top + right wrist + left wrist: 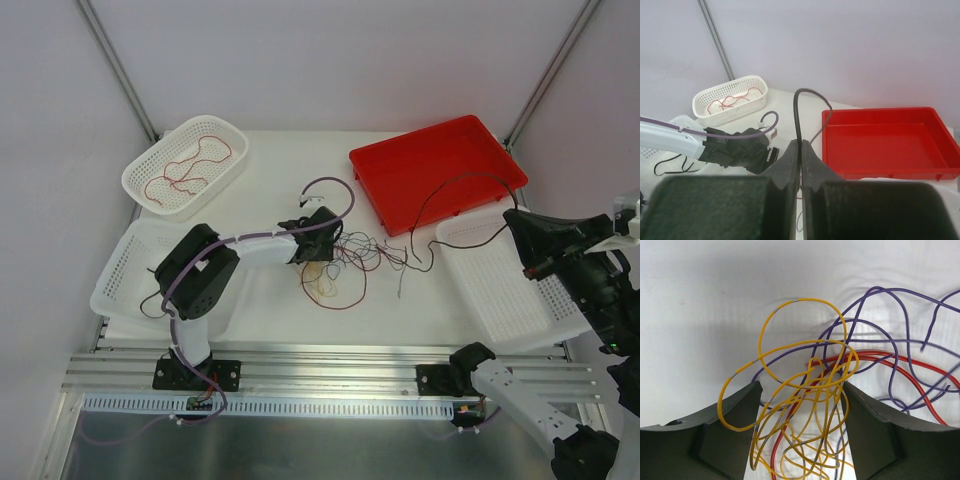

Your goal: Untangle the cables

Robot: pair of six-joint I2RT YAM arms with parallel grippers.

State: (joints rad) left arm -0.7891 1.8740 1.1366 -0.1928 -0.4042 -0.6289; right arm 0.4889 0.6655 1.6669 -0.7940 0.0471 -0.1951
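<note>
**Yellow loops between parted left fingers; right pinches a black cable**

Left gripper (800, 390) is low over mid-table. Its fingers (735, 412) are spread wide and squeeze nothing. Yellow loops (805, 390) bunch in the gap between them and spill out the far side. One red strand (900, 371) and several purple strands (890, 330) run off right of the gap, lying on the white table (700, 315). In the top view this is the clump (352, 255), middle of the table, just right of the left gripper.

Right gripper (801, 146) is raised at the right side, fingers clenched on a black cable (797, 107). The cable arcs up out of the pinch, passes over the near part of the red tray (430, 165) and drops to the clump's right side.

Far-left basket (225, 170) holds a loose red wire (190, 160), well apart from the clump. Near-left basket (115, 270) has a dark wire (148, 305) in it, partly hidden by the left arm. Right basket (495, 290) sits near-right, just near of the tray.
</note>
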